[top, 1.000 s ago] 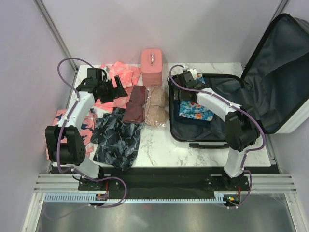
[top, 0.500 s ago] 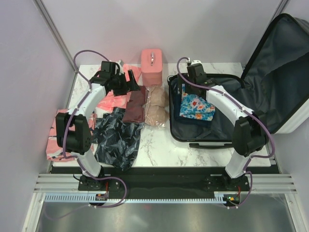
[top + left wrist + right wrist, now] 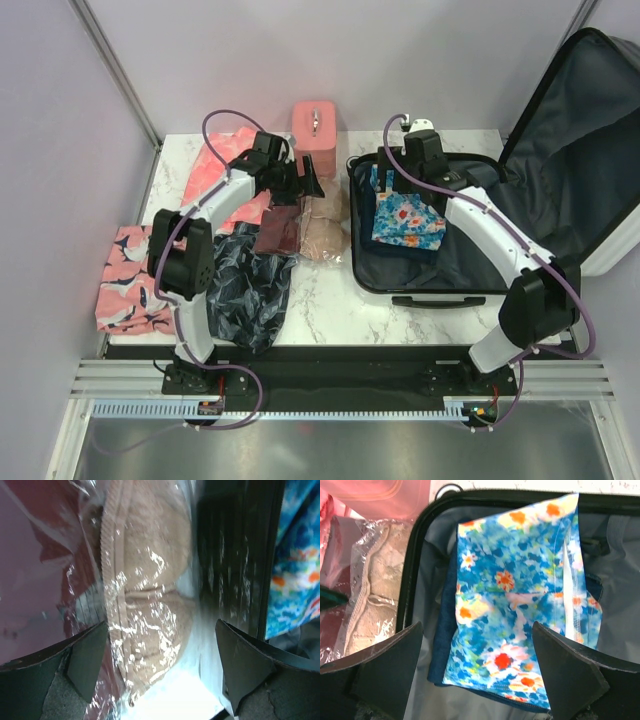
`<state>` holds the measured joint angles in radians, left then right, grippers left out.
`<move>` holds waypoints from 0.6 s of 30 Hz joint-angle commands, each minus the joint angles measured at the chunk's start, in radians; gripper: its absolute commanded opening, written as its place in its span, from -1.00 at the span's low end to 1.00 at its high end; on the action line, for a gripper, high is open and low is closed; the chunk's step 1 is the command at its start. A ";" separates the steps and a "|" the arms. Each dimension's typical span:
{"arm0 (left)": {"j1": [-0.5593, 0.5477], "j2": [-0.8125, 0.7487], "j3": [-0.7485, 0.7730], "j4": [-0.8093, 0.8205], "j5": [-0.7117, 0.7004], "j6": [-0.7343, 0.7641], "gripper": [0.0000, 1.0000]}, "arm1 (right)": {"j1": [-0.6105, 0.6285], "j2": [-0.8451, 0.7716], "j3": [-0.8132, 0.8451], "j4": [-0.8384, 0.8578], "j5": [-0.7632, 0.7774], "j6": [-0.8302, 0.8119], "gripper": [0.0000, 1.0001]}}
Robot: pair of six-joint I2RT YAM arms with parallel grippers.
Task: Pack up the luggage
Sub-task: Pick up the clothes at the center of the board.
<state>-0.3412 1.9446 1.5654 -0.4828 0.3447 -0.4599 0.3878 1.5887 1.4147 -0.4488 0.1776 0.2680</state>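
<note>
The luggage [image 3: 420, 293] lies open on the right of the table, its dark-lined lid [image 3: 580, 150] raised to the right. Inside it a blue floral garment [image 3: 408, 220] [image 3: 520, 595] rests on a dark blue folded one. My right gripper [image 3: 402, 182] [image 3: 477, 630] hovers open above the floral garment, holding nothing. My left gripper [image 3: 308, 185] [image 3: 161, 630] is open just above a beige garment in a clear bag [image 3: 322, 222] [image 3: 150, 580], beside the luggage's black rim [image 3: 235, 555]. Nothing is between its fingers.
A maroon bagged garment [image 3: 280, 215] lies left of the beige one. A dark navy garment [image 3: 240, 285] sits in front of it. Pink patterned garments lie at the back left [image 3: 225, 165] and the left edge [image 3: 130, 275]. A pink box case [image 3: 315, 125] stands at the back.
My left arm has swung right from the pink garment at the back left to over the beige bag. My right gripper has drifted right and back over the luggage. Both stay open.
</note>
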 commanded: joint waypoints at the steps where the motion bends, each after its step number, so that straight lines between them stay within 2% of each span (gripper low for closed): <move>1: 0.010 0.037 0.076 0.058 -0.047 -0.052 0.89 | -0.006 -0.050 -0.029 0.004 -0.023 0.016 0.96; 9: 0.001 0.160 0.159 0.104 -0.082 -0.040 0.84 | -0.006 -0.084 -0.043 -0.014 -0.050 0.010 0.96; 18: -0.002 0.162 0.150 0.098 -0.182 -0.016 0.83 | -0.007 -0.099 -0.056 -0.034 -0.050 0.014 0.96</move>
<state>-0.3401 2.1220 1.6917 -0.4122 0.2153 -0.4831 0.3840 1.5208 1.3674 -0.4866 0.1356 0.2729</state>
